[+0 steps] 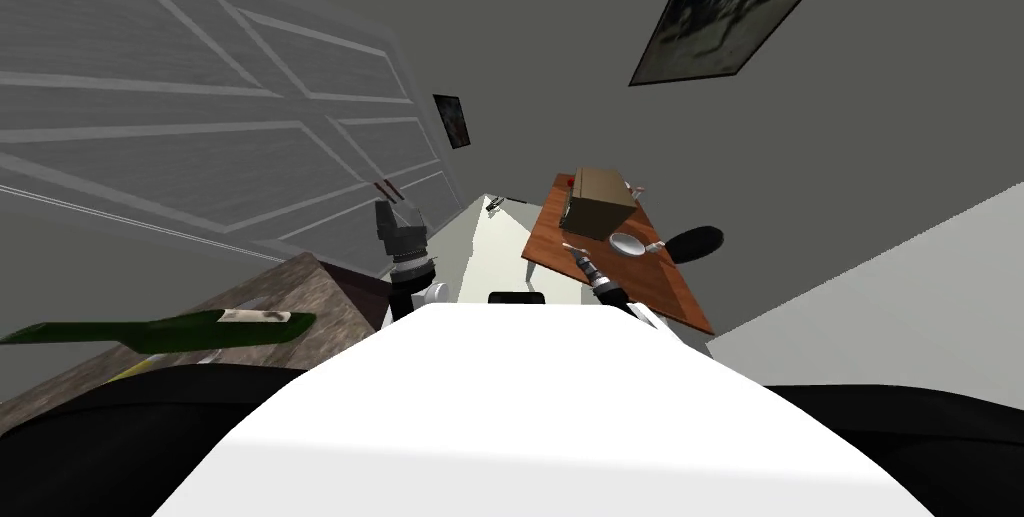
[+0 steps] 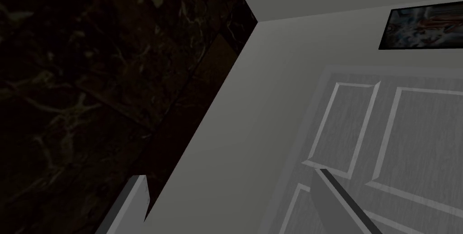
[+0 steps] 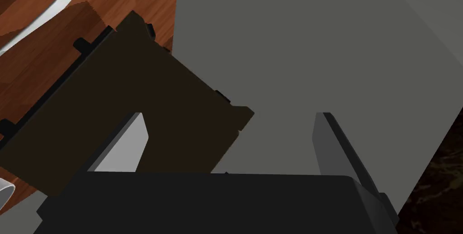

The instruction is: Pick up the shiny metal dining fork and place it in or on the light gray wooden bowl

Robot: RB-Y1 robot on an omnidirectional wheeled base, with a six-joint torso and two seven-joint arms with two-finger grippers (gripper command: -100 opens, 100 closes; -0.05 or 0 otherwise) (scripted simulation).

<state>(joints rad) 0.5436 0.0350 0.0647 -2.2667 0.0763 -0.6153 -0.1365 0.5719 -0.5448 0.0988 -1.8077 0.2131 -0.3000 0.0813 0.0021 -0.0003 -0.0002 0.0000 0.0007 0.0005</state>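
Note:
A pale bowl (image 1: 625, 244) sits on the brown wooden table (image 1: 660, 291), just in front of a brown box (image 1: 598, 203). My right gripper (image 1: 573, 252) hovers over the table's near edge, a short way from the bowl, open and empty. In the right wrist view its fingers (image 3: 135, 140) stand wide apart over the dark box (image 3: 126, 104). Beyond the box a slender pale utensil handle (image 3: 43, 16) lies on the wood; I cannot tell if it is the fork. My left gripper (image 2: 235, 199) is open and empty, and that arm (image 1: 402, 241) is raised at the left.
A dark green bottle (image 1: 160, 331) lies on a mottled stone-look counter (image 1: 300, 286) close at my left. A black rounded seat (image 1: 697, 243) stands behind the table. A panelled door (image 1: 200, 121) fills the left wall, and white floor (image 1: 500, 251) runs between counter and table.

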